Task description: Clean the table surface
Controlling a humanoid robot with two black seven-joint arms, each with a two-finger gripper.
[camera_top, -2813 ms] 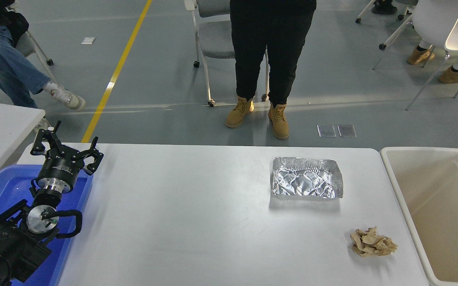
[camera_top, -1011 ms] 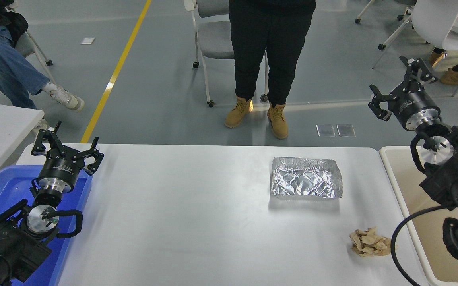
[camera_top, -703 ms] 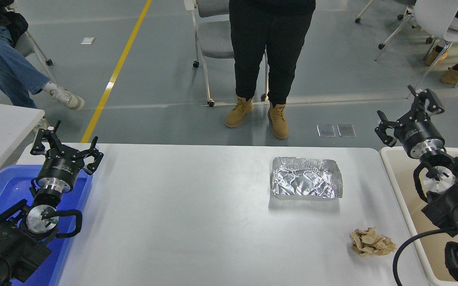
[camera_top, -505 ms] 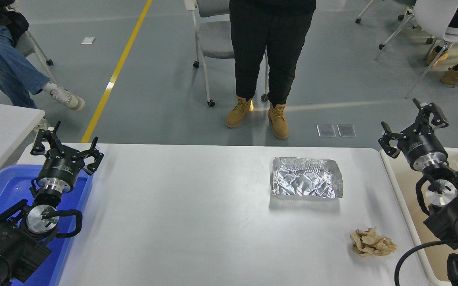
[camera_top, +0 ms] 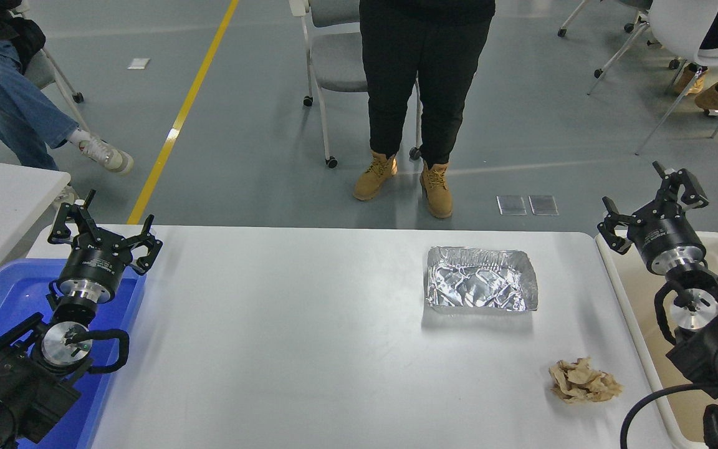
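The white table surface point(camera_top: 309, 337) fills the lower half of the head view. A crumpled foil tray point(camera_top: 481, 287) lies on its right part. A wad of brown crumpled paper point(camera_top: 583, 380) lies nearer the front right corner. My right gripper point(camera_top: 653, 202) is open and empty, held above the far end of the beige bin, to the right of the foil tray and apart from it. My left gripper point(camera_top: 105, 227) is open and parked over the blue bin at the lower left.
A beige bin point(camera_top: 621, 293) stands against the table's right edge, a blue bin point(camera_top: 4, 293) at its left edge. A person in black trousers and tan boots point(camera_top: 424, 81) stands beyond the far side. Chairs and seated people are further back.
My right arm came into view at the right and has moved toward the beige bin, gripper open throughout. The left arm, foil tray and paper wad have not moved.
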